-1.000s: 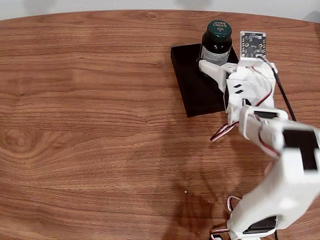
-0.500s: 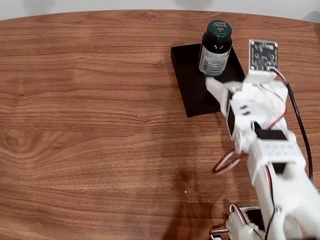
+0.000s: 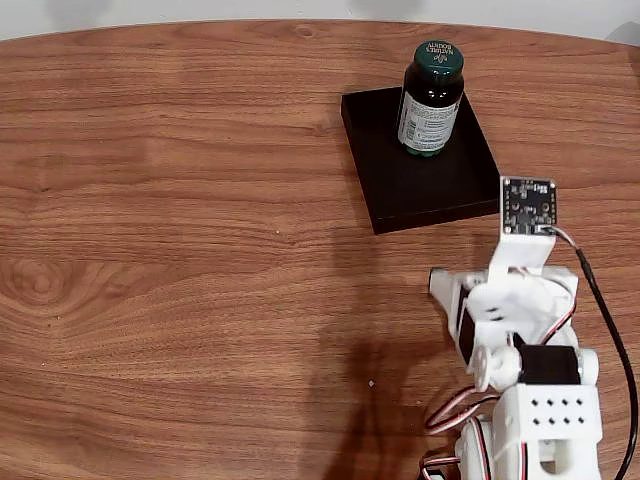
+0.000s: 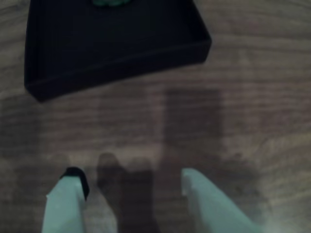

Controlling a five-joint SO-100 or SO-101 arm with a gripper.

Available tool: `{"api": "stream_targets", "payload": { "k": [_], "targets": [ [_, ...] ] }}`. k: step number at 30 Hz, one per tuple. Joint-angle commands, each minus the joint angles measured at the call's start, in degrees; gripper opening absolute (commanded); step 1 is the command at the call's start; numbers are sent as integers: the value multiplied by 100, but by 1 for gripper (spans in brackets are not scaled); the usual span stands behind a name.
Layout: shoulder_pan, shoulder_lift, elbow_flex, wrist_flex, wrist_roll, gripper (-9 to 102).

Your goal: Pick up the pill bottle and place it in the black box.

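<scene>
The pill bottle (image 3: 431, 97), dark green with a white label and a green cap, stands upright inside the black box (image 3: 400, 180) near the table's far edge in the fixed view. A sliver of its green base (image 4: 111, 2) shows at the top edge of the wrist view, inside the black box (image 4: 116, 53). My gripper (image 4: 129, 179) is open and holds nothing; its two white fingers hover over bare wood, well short of the box. In the fixed view the gripper (image 3: 445, 290) is folded back close to the arm's base, well below the box.
The brown wooden table (image 3: 180, 250) spreads wide to the left of the box. The arm's white body (image 3: 530, 400) and its cables fill the lower right corner. A small circuit board (image 3: 527, 205) rides above the wrist.
The gripper has let go of the bottle and drawn back from the box toward the arm's base. The bottle stays standing in the box.
</scene>
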Motion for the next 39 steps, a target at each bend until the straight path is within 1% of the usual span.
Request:
{"api": "stream_targets", "payload": {
  "k": [1, 7, 11, 13, 19, 28, 36, 39],
  "targets": [
    [9, 615, -97, 1266, -79, 19],
    [18, 1318, -97, 3375, 70, 13],
    [-53, 1960, -97, 4465, 70, 8],
    [-35, 2145, -97, 4816, 105, 6],
    [-44, 2188, -88, 4896, 53, 0],
    [-176, 2268, -88, 4931, 62, 0],
    [-211, 2285, -88, 4939, -1230, 0],
    [-281, 2285, -88, 4939, -1266, 0]
  ]
}}
